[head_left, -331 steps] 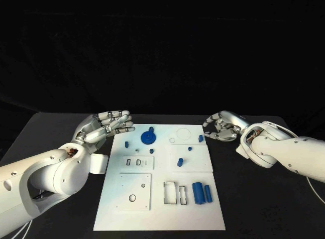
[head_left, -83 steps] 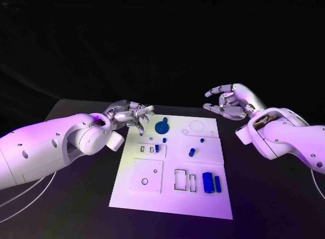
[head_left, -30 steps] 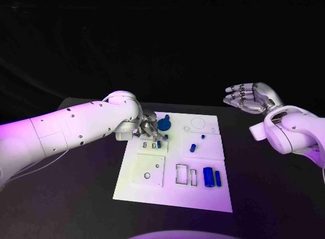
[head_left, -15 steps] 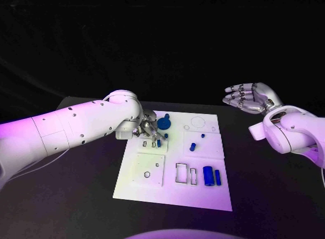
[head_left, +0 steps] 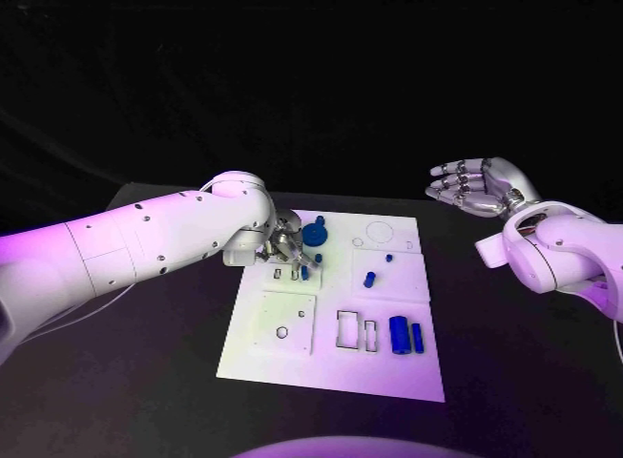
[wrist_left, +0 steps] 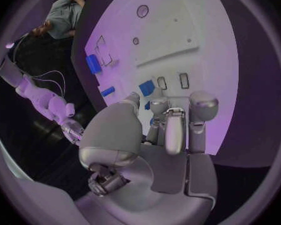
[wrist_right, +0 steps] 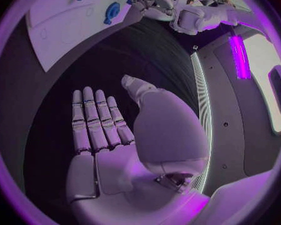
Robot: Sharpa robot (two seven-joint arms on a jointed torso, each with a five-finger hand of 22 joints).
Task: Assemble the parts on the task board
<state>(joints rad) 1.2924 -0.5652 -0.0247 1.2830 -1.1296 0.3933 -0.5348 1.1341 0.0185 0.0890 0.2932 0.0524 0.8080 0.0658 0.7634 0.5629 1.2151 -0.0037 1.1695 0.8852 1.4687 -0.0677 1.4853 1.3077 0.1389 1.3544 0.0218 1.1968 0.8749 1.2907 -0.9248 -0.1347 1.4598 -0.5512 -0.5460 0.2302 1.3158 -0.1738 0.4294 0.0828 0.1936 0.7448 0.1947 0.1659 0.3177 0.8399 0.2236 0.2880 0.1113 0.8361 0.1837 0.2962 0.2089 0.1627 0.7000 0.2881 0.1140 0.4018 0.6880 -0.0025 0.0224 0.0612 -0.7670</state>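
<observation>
The task board (head_left: 332, 367) is a white plate on a black desk (head_left: 146, 382). The parts on it are blue: a round disc-shaped part (head_left: 313, 239), a small peg (head_left: 369, 280) near the middle and two cylinders (head_left: 406, 338) side by side. Thin dark outlines mark rectangular and round recesses on the board. The left hand (head_left: 286, 250) and right hand (head_left: 476, 190) are silver, with silver fingers (wrist_right: 93, 120), on white arms.

No readable text anywhere, no labels, brands or numbers on the task board (head_left: 342, 339), none on either arm, none on the blue parts (head_left: 398, 338)
</observation>
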